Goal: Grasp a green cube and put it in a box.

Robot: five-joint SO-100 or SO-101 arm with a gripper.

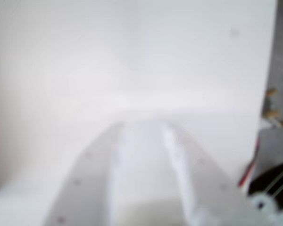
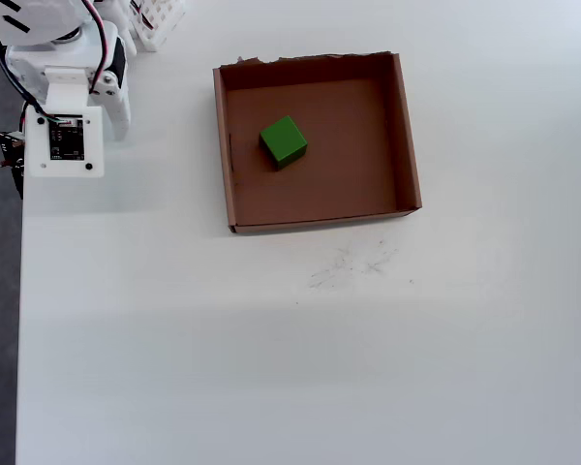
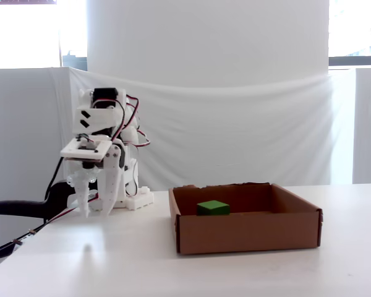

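The green cube (image 2: 284, 141) lies inside the brown cardboard box (image 2: 407, 136), left of the box's middle in the overhead view. In the fixed view the cube (image 3: 213, 208) shows over the box's front wall (image 3: 247, 232). My gripper (image 3: 86, 210) hangs tips-down over the table at the far left, well away from the box and folded back by the arm's base. In the blurred wrist view its white fingers (image 1: 142, 126) meet at the tips over bare white table, with nothing between them. The box and cube are out of the wrist view.
The arm's base and wrist board (image 2: 63, 145) stand at the table's top-left corner. A white ribbed holder (image 2: 160, 19) is behind them. The table's left edge (image 2: 19, 291) runs down that side. Faint scuff marks (image 2: 349, 263) lie in front of the box.
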